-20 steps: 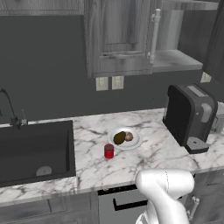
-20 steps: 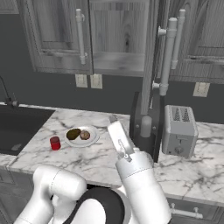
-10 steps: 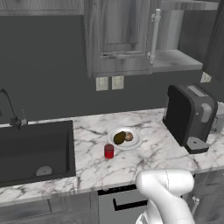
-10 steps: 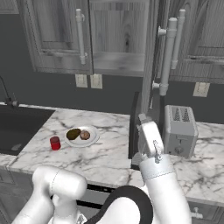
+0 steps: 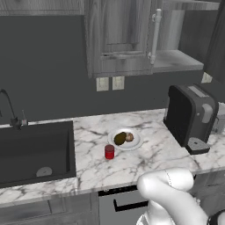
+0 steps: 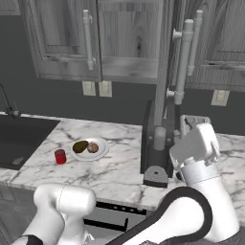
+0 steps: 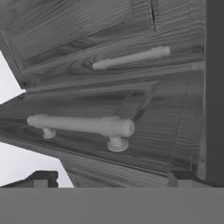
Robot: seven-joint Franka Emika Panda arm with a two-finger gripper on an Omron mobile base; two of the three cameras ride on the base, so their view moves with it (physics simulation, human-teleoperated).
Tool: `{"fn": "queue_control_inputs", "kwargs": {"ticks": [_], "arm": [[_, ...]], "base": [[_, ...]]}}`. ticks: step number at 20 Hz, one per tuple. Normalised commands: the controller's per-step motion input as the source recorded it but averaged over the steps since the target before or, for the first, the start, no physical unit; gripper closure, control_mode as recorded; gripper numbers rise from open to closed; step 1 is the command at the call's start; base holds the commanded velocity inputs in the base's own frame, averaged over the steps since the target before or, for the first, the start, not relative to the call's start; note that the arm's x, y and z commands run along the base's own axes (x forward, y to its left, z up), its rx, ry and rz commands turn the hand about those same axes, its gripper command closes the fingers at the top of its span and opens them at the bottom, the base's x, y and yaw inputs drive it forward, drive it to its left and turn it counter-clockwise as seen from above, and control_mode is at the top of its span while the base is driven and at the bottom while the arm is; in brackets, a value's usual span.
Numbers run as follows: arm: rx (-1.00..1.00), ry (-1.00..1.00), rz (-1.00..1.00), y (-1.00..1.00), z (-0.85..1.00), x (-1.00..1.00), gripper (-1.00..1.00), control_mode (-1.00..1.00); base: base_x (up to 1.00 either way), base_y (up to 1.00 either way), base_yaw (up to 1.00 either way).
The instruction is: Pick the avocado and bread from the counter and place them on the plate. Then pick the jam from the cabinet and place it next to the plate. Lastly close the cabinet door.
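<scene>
We see the round shallow white plate (image 5: 136, 143) on the white marble counter with grey veins (image 5: 145, 160), already carrying the small dark olive-green avocado (image 5: 120, 139) and the small pinkish-brown lump of bread (image 5: 129, 137), with the small red cylindrical jam jar (image 5: 109, 151) standing just beside its rim, so we judge that only the door is left. The tall dark grey wood-grain panelled cabinet door (image 6: 166, 72) stands swung out, edge-on in the right base view, its long white tubular bar handle (image 6: 183, 62) above the dark boxy coffee machine (image 6: 156, 143); the white toaster (image 6: 191, 125) stands just beside that machine. In the hand view the door panel (image 7: 131, 100) is near the camera and the handle (image 7: 83, 126) lies across it on two short posts. The two-finger gripper has its fingers spread wide and holds nothing. We expect the door to be stiff, light on its hinges and in no way fragile, though the smooth round bar may slip. We would push on the flat panel near the handle side, far from the hinges, or hook the bar between its posts.
</scene>
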Motion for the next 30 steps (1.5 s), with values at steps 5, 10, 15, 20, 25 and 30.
{"fn": "queue_control_inputs", "kwargs": {"ticks": [5,10,15,20,25,30], "arm": [[0.10,0.15,0.19,-0.63,0.00,0.52,-1.00,-1.00],[0.09,0.18,0.22,-0.57,0.00,0.56,-1.00,-1.00],[0.07,0.16,0.24,-0.54,0.00,0.50,-1.00,-1.00],[0.02,0.20,0.26,-0.26,-0.02,0.48,-1.00,-1.00],[0.00,0.27,0.24,0.00,-0.12,0.43,-1.00,-1.00],[0.00,0.25,0.20,0.00,-0.07,0.42,-1.00,-1.00]], "base": [[0.00,0.00,0.00],[0.00,0.00,0.00],[0.00,0.00,0.00],[0.00,0.00,0.00],[0.00,0.00,0.00],[0.00,0.00,0.00]]}}
